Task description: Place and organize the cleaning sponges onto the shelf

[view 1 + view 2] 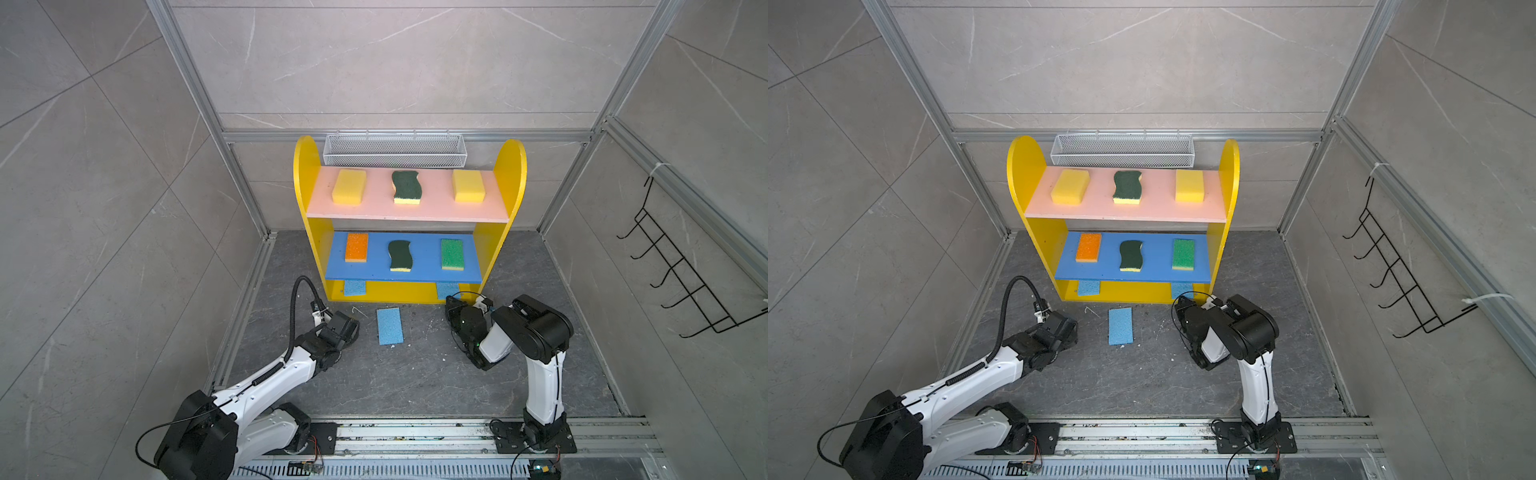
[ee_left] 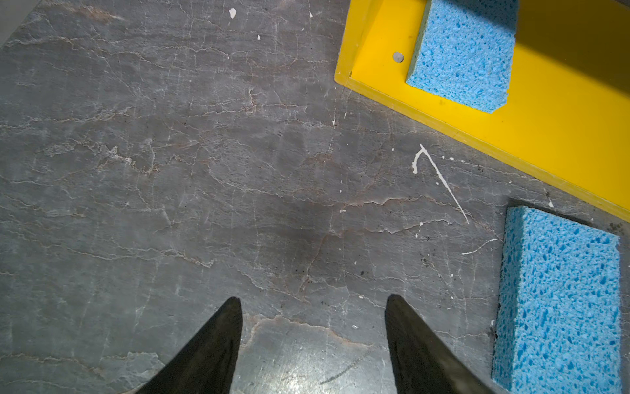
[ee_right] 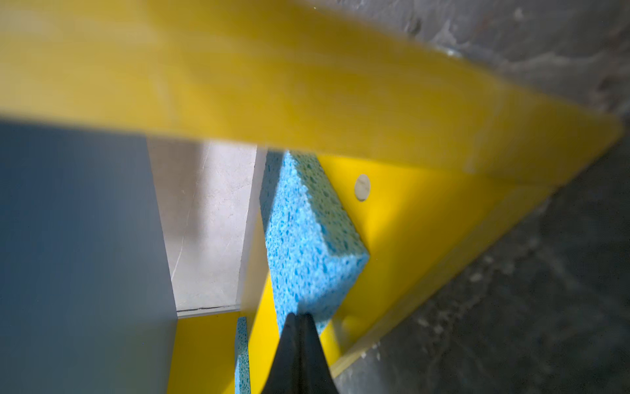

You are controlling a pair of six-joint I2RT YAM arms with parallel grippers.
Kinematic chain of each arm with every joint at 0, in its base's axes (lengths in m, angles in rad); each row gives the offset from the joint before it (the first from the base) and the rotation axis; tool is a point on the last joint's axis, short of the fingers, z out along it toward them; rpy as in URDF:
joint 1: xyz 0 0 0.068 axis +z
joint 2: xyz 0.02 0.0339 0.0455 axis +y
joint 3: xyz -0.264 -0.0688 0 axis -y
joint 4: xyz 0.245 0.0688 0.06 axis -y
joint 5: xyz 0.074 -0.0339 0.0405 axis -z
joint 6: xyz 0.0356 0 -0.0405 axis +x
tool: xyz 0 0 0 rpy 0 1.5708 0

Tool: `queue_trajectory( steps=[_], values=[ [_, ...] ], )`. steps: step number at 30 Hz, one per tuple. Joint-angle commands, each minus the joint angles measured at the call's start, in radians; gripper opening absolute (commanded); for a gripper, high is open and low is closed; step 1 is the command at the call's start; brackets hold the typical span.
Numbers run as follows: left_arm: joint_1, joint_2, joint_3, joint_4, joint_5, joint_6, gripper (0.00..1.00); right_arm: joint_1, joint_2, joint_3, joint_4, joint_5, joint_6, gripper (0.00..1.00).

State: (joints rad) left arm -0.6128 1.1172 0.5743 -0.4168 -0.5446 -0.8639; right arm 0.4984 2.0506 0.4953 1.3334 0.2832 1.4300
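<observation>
A: Where do things stand on the shelf?

B: Six sponges are up, three on the pink board and three on the blue board, spaced evenly with the scourers in the middle. On the yellow base the left base sponge and the right base sponge lie half under the blue board. The floor sponge sits lower centre in both top views, just in front of the shelf.

A: And the right gripper?

B: The right gripper has its fingers pressed together, tips against the near edge of the right base sponge. Nothing is between them. My judgement is that closed tips serve as a pusher under the low board.

A: The left gripper?

B: The left gripper is spread and empty over bare floor. The floor sponge lies at the right edge of the left wrist view, apart from the fingers. It is probably held wide for that pick.

A: What remains?

B: One sponge. The gap between the base pair suits it.
</observation>
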Motion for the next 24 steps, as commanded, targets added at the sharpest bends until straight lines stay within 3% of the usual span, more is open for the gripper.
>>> queue_trajectory(
  steps=[1,16,24],
  values=[
    [-0.003,-0.001,0.028,0.019,-0.006,-0.012,0.70,-0.013,0.029,-0.028,-0.225,-0.003,-0.081,0.00],
    [-0.003,-0.012,0.017,0.016,0.002,-0.023,0.70,-0.004,-0.101,-0.134,-0.203,-0.011,-0.171,0.00],
    [-0.027,-0.036,0.024,-0.039,-0.006,-0.014,0.73,0.048,-0.291,-0.239,-0.271,-0.026,-0.225,0.00]
  ],
)
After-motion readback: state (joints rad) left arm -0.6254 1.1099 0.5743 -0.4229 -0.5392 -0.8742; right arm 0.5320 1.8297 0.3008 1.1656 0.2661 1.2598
